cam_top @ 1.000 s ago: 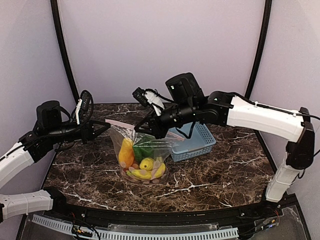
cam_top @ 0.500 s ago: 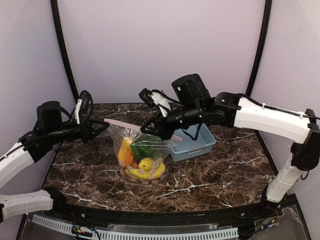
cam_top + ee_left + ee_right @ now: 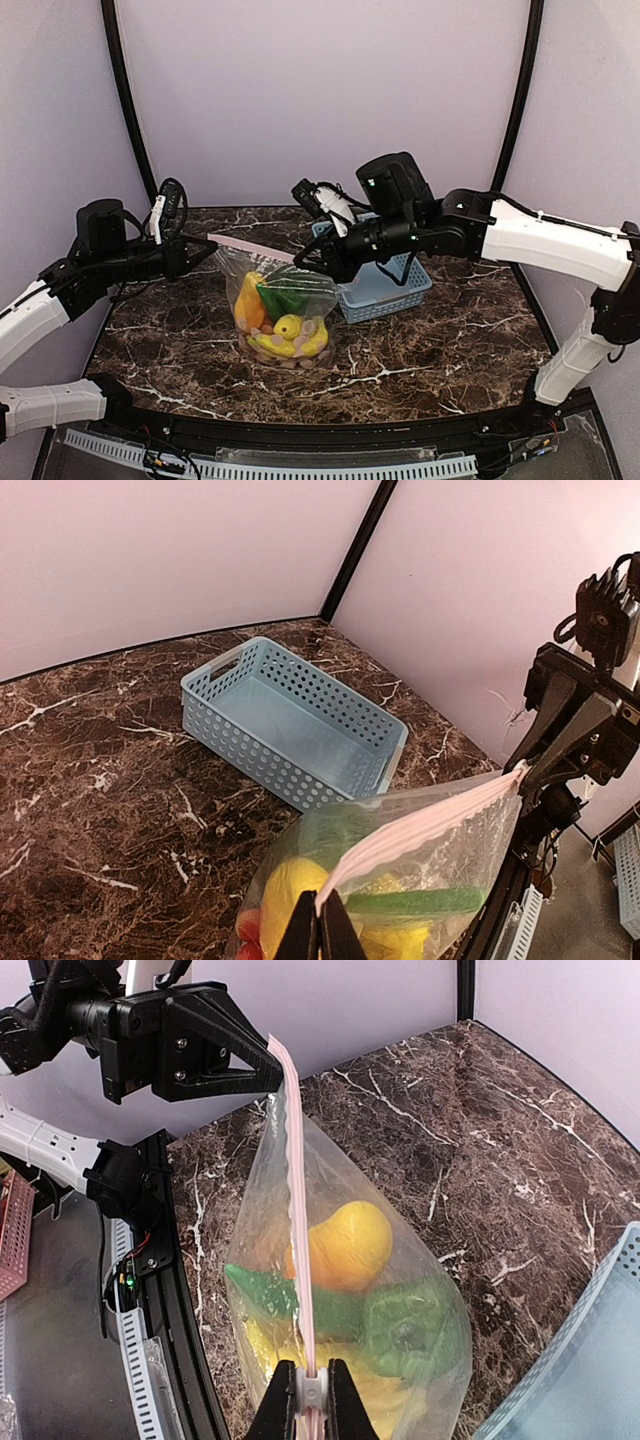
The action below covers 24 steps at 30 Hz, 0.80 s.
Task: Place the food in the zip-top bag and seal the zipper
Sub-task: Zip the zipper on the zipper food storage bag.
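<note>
Your left hand (image 3: 207, 250) is clamped on one end of the zipper (image 3: 250, 247), and your right hand (image 3: 300, 263) is pinched shut on the slider, partway along. All the food (image 3: 285, 325) sits inside the zip-top bag (image 3: 305, 290), whose bottom rests on the surface (image 3: 450, 340). Nothing is left in the light-blue basket (image 3: 395, 290). The strip looks pressed flat, so sealing seems still under way.

No text, label, brand, number or sign was legible anywhere.
- Zip-top bag (image 3: 285, 300), hung between left pincer (image 3: 212, 244) and right pincer (image 3: 300, 262): faint round dots only, no lettering made out.
- Basket (image 3: 232, 742), just beyond right pincer: plain lattice, unmarked.
</note>
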{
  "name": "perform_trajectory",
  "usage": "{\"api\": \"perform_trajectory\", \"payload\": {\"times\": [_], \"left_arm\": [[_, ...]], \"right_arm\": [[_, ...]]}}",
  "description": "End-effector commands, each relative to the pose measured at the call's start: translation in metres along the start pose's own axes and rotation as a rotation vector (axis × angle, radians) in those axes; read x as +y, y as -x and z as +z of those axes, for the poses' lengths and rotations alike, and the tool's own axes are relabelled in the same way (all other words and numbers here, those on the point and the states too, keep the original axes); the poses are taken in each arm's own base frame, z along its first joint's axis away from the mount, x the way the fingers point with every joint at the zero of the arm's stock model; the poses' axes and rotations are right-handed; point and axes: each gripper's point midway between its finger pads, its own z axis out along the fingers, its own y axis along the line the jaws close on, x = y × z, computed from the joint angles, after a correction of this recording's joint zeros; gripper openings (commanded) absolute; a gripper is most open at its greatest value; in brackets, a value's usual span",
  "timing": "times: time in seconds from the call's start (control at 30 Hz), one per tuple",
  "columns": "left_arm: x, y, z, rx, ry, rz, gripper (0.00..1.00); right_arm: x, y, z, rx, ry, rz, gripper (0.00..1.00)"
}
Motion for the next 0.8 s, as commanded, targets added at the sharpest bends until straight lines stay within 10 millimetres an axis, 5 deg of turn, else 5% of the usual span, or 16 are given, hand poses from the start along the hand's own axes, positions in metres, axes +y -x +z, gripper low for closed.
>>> {"api": "perform_trajectory", "payload": {"times": [0.0,0.77], "left_arm": [[0.028,0.018,-0.007,-0.055,0.149,-0.020,0.01],[0.046,0.031,-0.003,-0.076,0.193,-0.040,0.01]], "right_arm": [[-0.008,-0.013,-0.020,0.038,-0.049,0.039,0.00],[-0.021,-0.041,-0.042,0.079,-0.118,0.100,0.00]]}}
